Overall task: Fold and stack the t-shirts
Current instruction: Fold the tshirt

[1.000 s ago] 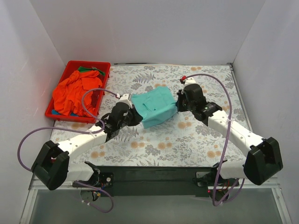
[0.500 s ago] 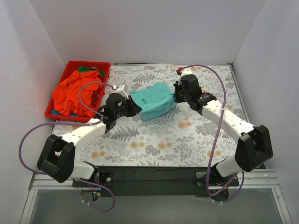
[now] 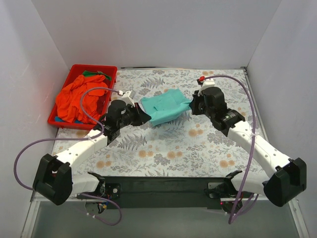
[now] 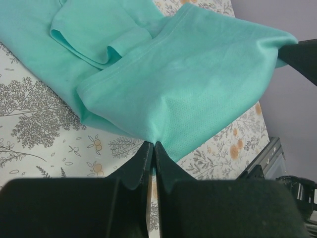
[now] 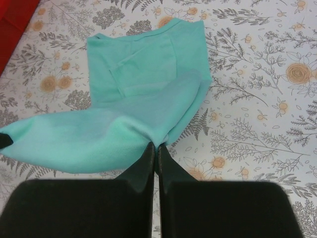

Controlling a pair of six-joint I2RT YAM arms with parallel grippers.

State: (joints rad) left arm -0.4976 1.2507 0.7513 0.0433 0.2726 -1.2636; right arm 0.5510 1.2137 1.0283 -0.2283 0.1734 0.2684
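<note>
I saw the left gripper [image 4: 152,145] pinched tight on the 9 o'clock edge of the teal t-shirt [image 3: 166,105] and the right gripper [image 5: 156,145] clamped on its 3 o'clock edge. One fold was stretched between them; the rest lay on the floral table [image 3: 173,148], just toward 12 o'clock from centre. The orange-red t-shirt [image 3: 74,99] was heaped in the red bin [image 3: 94,66] at 10 o'clock.

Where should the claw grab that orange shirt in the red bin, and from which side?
Pinch a raised fold atop the orange shirt, from straight above. It lies crumpled in a heap, so ridges stick up, and the red bin walls likely block any sideways approach. The left claw is nearer but holds the teal t-shirt.
</note>
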